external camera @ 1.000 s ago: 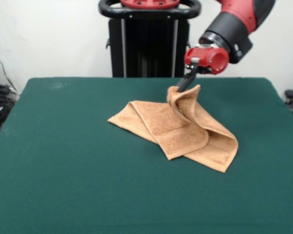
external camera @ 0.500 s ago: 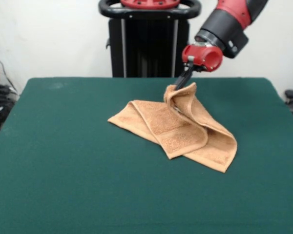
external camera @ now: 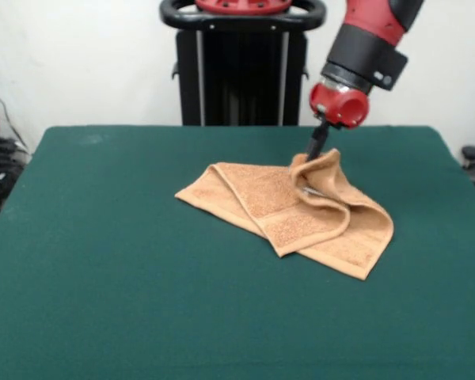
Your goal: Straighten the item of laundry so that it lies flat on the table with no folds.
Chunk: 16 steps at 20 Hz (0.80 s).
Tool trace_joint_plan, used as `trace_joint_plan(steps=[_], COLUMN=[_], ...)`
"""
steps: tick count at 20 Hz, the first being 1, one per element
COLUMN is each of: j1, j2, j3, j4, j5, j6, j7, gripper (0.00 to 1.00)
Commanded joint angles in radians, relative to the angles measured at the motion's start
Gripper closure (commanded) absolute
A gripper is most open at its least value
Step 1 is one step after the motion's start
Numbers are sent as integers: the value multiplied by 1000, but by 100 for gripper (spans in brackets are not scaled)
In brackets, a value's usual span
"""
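- One towel is the whole job here; it lies folded over itself right of the middle of the green counter, clearly not yet flat.
- The arm comes down from one o'clock, and its gripper meets the towel's raised far corner, which stands up in a peak off the counter.
- The fingers look pinched together on that peak of cloth; the tips are dark and thin, so the grip is a judgement from how the cloth hangs from them.
- From the fingers, the bulk of the towel trails away toward seven and eight o'clock, its long axis running from about ten o'clock to four o'clock across the counter.
- A doubled flap lies on top, its corner pointing to six o'clock, with a second layer showing beneath at four o'clock.
- Judgement: drawing the held corner toward one or two o'clock, away from the bulk, would probably open the fold.
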Motion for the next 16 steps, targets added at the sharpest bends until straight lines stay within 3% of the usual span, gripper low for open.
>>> trace_joint_plan(steps=[1, 13, 16], j1=[-124, -228, -199], j2=[-75, -126, -184], j3=[363, 447, 432], j4=[117, 164, 179], j5=[-132, -243, -203], j6=[162, 138, 183], j7=[333, 321, 309], gripper=[100, 100, 100])
